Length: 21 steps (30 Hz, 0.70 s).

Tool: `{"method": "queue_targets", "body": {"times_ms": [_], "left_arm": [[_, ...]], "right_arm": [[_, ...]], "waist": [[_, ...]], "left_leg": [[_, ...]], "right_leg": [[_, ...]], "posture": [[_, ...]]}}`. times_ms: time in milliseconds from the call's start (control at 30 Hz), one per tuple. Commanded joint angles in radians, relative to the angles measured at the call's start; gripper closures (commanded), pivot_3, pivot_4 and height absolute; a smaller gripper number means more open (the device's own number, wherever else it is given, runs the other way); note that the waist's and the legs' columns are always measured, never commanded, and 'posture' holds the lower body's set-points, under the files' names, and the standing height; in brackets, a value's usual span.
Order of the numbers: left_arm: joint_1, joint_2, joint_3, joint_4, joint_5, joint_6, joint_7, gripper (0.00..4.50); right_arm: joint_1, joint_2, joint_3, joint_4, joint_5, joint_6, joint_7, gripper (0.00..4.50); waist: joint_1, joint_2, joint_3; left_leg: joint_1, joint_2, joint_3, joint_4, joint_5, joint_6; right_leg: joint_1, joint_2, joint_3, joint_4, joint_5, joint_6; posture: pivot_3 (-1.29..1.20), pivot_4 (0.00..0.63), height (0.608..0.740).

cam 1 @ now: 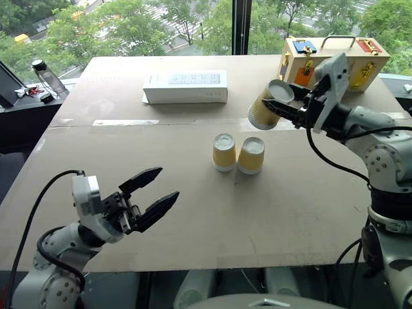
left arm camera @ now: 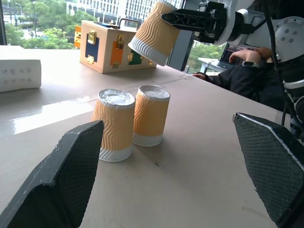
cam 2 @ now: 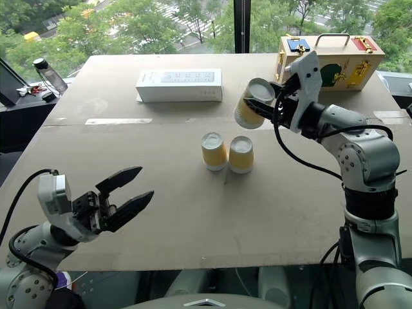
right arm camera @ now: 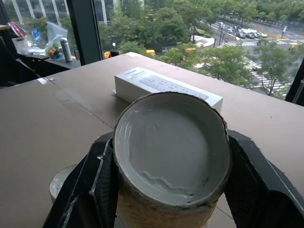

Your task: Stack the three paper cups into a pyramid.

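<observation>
In the right wrist view, the held cup blocks most of what lies beyond it; you see only an edge of one bench cup below it. A person's dark sleeve and hand beyond the far bench edge are partly cut off behind the right arm. The print on the white box is too small to read.

Your right end effector is closed on the held cup, one finger on each side of its ribbed wall. The cup is tilted, white base toward the head camera, and is raised clear of the bench, above and to the right of the other two cups. Those two cups stand inverted, side by side and touching or nearly so, near the bench centre.

Your left end effector is open, empty, and well apart from all cups. The wooden case sits behind the right arm.
</observation>
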Motion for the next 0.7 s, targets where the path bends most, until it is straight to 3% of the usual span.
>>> {"method": "queue_targets", "body": {"times_ms": [33, 700], "left_arm": [[0.030, 0.012, 0.076, 0.007, -0.064, -0.007, -0.049, 0.00], [0.104, -0.013, 0.118, 0.033, -0.061, -0.015, -0.117, 0.00]], "right_arm": [[-0.060, -0.017, 0.036, -0.036, 0.029, 0.063, 0.022, 2.32], [-0.060, -0.010, 0.201, -0.036, -0.039, 0.043, 0.077, 2.32]], "waist": [[0.001, 0.000, 0.000], [-0.001, 0.000, 0.000]], "left_leg": [[0.000, 0.000, 0.000, 0.000, 0.000, 0.000], [0.000, 0.000, 0.000, 0.000, -0.001, 0.000]], "right_leg": [[0.000, 0.000, 0.000, 0.000, 0.000, 0.000], [-0.001, 0.000, 0.000, -0.001, 0.000, 0.000]], "posture": [[0.00, 0.150, 0.740], [0.00, 0.150, 0.740]]}}
